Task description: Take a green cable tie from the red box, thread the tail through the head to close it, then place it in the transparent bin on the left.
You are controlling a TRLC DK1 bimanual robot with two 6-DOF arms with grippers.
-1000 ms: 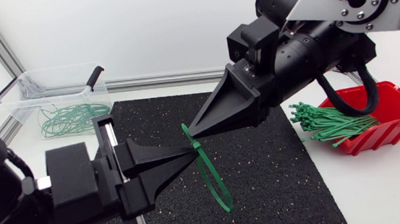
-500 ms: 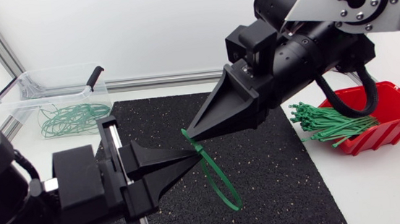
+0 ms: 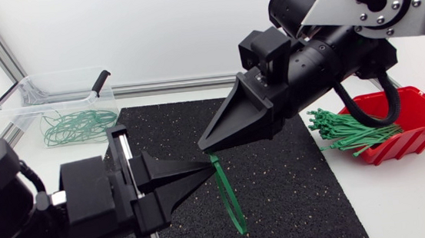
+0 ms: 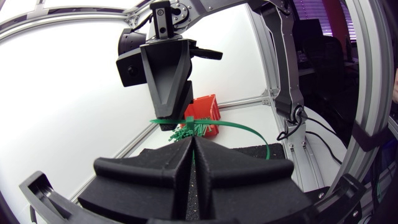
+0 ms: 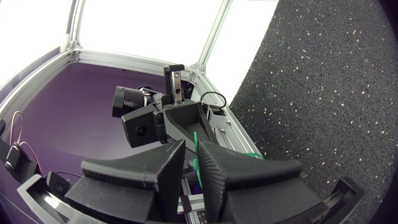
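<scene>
Green nylon hangs in a slim loop above the black mat point(image 3: 296, 196) at mid-table point(image 3: 408, 198), caught between two tool tips that nearly touch. The left tool point(image 3: 207, 164) has its wedge fingers pressed together on the green cable tie point(image 3: 231, 202). The right tool point(image 3: 209, 147), angled down from above, is drawn narrow on the strap's other end, and its own wrist view shows a sliver of green clamped between its fingers point(image 5: 205, 163). Whether the tail has entered the head cannot be made out.

The likeliest failure appears to be a slip. Each tool grips only by its very tip, and a springy strap bent this tightly could flick free and drop to the mat, well apart from the transparent bin point(image 3: 22, 105) at the far left corner. With the tips so crowded, a small misalignment could send the tail past the head's slot or knock one tool against the other.

The tie reads as thin, flat and bright. It trails from the tips toward the mat in the head view and, from the left wrist, arches out sideways from the right tool point(image 4: 169, 123) before curving down. A bundle of spare ties point(image 3: 348, 130) spills over the rim of the red box point(image 3: 420, 112), and coiled ties point(image 3: 78, 124) already lie in the bin.
</scene>
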